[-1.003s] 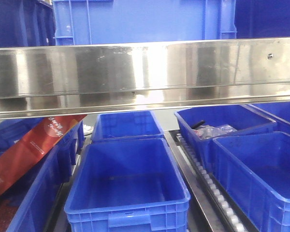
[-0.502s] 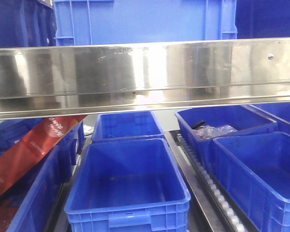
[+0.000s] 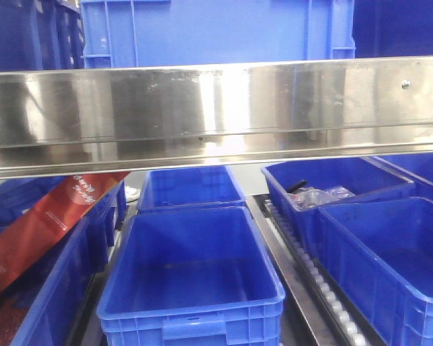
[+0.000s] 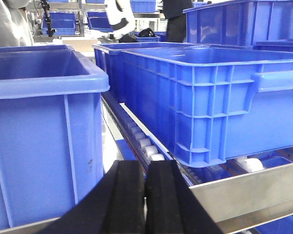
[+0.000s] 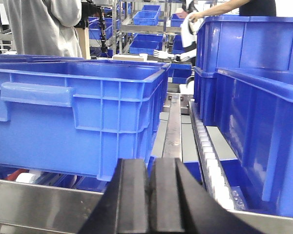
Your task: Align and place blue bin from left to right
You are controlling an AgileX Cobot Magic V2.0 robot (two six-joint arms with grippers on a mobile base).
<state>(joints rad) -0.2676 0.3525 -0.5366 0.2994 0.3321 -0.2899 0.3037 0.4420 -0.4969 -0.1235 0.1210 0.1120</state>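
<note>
The blue bin [image 3: 216, 32] stands on the upper level behind the steel rail; only its ribbed side wall shows in the front view. In the left wrist view the blue bin [image 4: 219, 97] fills the right half, resting on rollers. In the right wrist view the blue bin [image 5: 73, 117] fills the left half. My left gripper [image 4: 145, 195] is shut and empty, low in front of the gap left of the bin. My right gripper [image 5: 150, 200] is also shut and empty, just off the bin's right corner. Neither touches the bin.
A steel rail [image 3: 216, 108] crosses the front. Neighbouring blue crates stand left [image 4: 39, 131] and right [image 5: 263, 136], with roller tracks [image 5: 207, 156] between. Below are more crates [image 3: 191, 281], one with clear bags [image 3: 325, 194], and a red cardboard strip [image 3: 50, 216]. People [image 5: 44, 24] stand behind.
The blue bin's side wall sits very slightly further right in the front view; nothing else differs.
</note>
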